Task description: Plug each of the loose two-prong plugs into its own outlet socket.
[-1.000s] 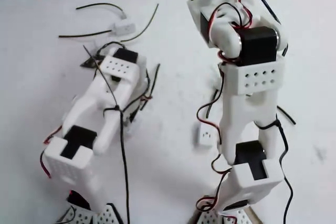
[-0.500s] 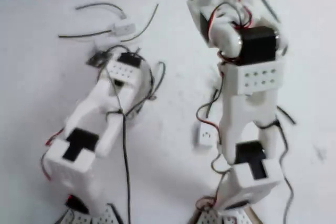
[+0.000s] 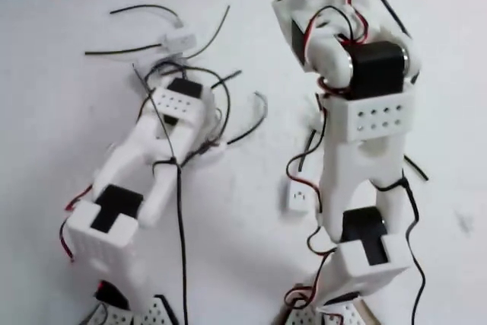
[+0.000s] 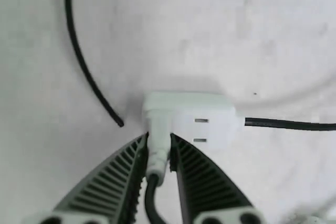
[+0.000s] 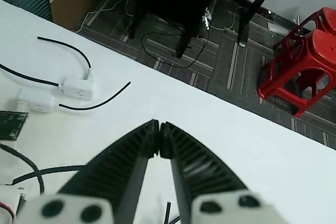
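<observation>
As left fingers [image 4: 118, 179] pinch a plug [image 4: 157, 148] touching a socket [image 4: 202, 116], right fingers [image 5: 128, 156] pressed together, spare socket [image 3: 299, 195] at right arm's [image 3: 358, 157] nine o'clock.

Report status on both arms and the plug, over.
Left end effector shut on plug, plug butted against outlet block. Right end effector shut, empty. Loose black cable beside block, not blocking.
</observation>
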`<state>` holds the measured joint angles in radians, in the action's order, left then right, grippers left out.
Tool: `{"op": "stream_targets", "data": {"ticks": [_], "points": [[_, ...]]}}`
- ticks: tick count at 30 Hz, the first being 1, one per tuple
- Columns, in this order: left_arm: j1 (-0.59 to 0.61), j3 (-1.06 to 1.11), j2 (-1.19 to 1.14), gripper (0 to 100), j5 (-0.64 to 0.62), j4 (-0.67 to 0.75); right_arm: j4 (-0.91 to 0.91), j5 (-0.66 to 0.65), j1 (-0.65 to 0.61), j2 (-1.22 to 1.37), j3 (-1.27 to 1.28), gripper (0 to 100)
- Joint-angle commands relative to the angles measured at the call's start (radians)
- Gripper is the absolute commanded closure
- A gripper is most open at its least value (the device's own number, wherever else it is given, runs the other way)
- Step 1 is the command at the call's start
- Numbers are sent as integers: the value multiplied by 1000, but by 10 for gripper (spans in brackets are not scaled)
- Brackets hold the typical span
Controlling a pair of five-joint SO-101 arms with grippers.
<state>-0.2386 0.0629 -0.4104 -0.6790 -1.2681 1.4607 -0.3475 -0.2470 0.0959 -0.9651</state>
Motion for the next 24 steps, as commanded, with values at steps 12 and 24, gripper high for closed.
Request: {"op": "stream_targets", "data": {"ticks": [12,24], "points": [[154,-31,312,631,278,11,1,3,18,-48,-32,978],[453,-66,760,630,471,-114,-24,107,24,16,-26,889]]}}
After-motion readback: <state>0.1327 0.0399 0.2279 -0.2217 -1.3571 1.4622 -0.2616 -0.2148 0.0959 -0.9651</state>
